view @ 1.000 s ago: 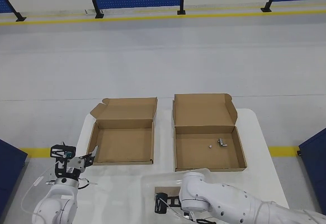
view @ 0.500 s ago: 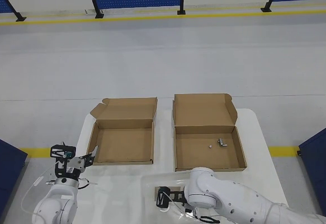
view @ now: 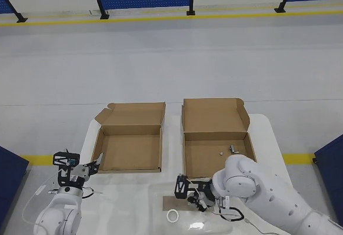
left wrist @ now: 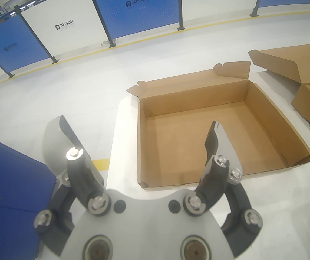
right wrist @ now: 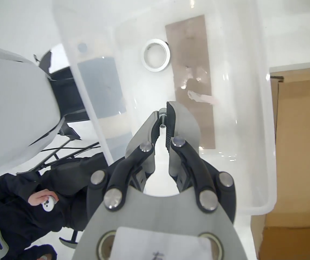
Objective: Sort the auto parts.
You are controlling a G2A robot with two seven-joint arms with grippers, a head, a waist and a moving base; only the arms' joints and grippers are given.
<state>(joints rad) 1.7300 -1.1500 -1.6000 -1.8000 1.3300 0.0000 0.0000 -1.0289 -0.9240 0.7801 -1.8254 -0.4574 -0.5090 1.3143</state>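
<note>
Between fingertips of my right end effector (right wrist: 163, 112): small threaded fastener (right wrist: 162, 120), pinched at tips, jaws nearly closed on it. Held over clear bin (right wrist: 264, 136), off its floor, judged ready for carry to box. White ring (right wrist: 155, 54) lies loose on bin floor, not yet sorted. Right box (view: 206, 163) just beyond bin holds two small metal parts (view: 234, 149); judged likely destination. Left box (left wrist: 198, 136) alongside. My left end effector (left wrist: 138, 124) wide open, holding nothing, near left box's front corner, apart from working arm.

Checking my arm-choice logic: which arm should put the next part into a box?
Right. The right gripper is shut on a small metal part near the right box; the left gripper is open, holding nothing.
</note>
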